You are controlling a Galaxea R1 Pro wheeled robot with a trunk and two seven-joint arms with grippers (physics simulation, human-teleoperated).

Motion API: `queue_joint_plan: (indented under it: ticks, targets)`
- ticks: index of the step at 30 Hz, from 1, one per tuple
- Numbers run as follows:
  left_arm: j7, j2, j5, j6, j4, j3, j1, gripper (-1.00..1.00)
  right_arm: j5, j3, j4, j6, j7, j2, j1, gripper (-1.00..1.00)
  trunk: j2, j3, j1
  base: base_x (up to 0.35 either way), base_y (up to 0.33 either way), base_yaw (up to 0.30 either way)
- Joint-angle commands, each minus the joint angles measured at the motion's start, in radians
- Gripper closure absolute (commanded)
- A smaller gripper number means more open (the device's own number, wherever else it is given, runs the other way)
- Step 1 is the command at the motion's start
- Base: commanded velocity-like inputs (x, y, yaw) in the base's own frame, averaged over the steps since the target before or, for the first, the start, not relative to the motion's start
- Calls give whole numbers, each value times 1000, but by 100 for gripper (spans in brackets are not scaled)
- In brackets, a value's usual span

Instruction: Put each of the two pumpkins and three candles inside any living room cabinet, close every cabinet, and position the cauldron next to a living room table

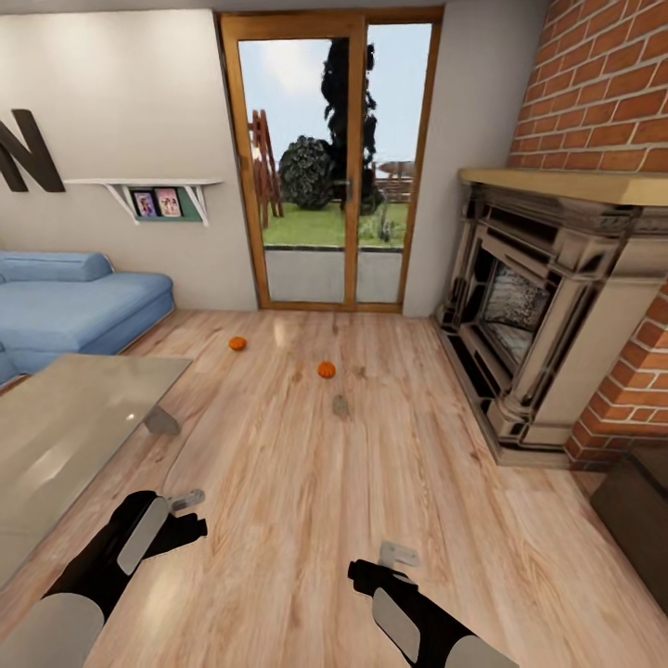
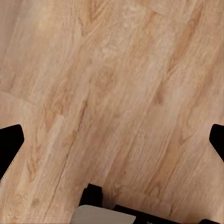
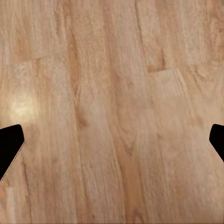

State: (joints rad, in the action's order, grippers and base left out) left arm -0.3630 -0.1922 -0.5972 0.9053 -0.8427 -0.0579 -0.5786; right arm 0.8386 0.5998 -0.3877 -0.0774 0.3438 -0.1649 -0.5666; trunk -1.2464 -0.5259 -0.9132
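Bare wood floor (image 1: 306, 520) runs open up the middle of the frame toward the glass door (image 1: 329, 167). The glass table (image 1: 65, 436) crowds the lower left, the fireplace (image 1: 547, 315) the right, and a dark unit (image 1: 640, 510) sits at the lower right edge. Mid-frame, two pumpkins (image 1: 237, 343) (image 1: 327, 369) and a small grey-tan object, possibly a candle (image 1: 340, 405), dot the path.

Wooden floor (image 1: 306, 492) bears two pumpkins (image 1: 237, 343), candle (image 1: 340, 405).

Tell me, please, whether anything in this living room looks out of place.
Yes. Two pumpkins lie loose on the wooden floor before the glass door, and a small tan candle stands on the floor just nearer than the second. They are scattered across open floor rather than stored anywhere.
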Motion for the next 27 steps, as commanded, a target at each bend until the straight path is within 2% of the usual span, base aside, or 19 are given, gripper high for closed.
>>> queue_joint_plan:
  ticks: [1, 8, 27]
  targets:
    - [-10, 0, -10, 1, -1, -5, 0, -100, 4, 8, -2, -5, 9, 1, -1, -100, -1, -1, -1, 330, 126, 0]
    - [-10, 4, -9, 1, -2, -8, 0, -100, 4, 7, -3, -10, 9, 1, -1, -100, -1, -1, -1, 331, 90, 0]
    - [-13, 7, -10, 2, -21, -8, 0, -100, 9, 6, -3, -6, 11, 1, -1, -100, -1, -1, -1, 335, 3, 0]
